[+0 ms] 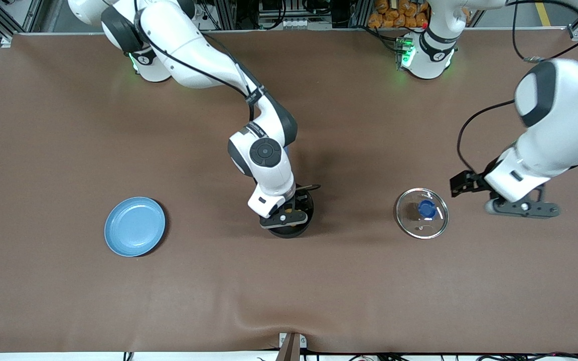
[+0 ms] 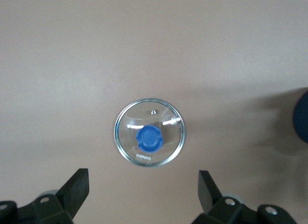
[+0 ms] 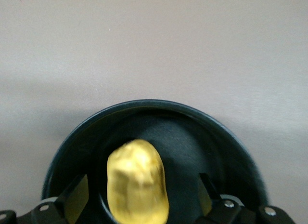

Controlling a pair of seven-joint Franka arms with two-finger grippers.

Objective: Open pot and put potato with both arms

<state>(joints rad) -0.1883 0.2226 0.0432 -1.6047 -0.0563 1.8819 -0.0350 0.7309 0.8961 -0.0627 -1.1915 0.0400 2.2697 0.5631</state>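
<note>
The black pot (image 1: 296, 229) stands uncovered in the middle of the table, and its handle is hidden under the right arm. My right gripper (image 1: 288, 214) hangs just over the pot, open. In the right wrist view the yellow potato (image 3: 136, 180) lies inside the pot (image 3: 226, 151), between my right gripper's (image 3: 142, 195) spread fingers and clear of both. The glass lid (image 1: 422, 213) with its blue knob lies flat on the table, toward the left arm's end. My left gripper (image 1: 520, 206) is open and empty beside the lid; in the left wrist view (image 2: 143, 185) the lid (image 2: 149, 138) shows below it.
A flat light-blue plate (image 1: 134, 226) lies toward the right arm's end of the table. Orange items (image 1: 398, 14) sit past the table's edge near the left arm's base. A brown mat (image 1: 289, 291) covers the table.
</note>
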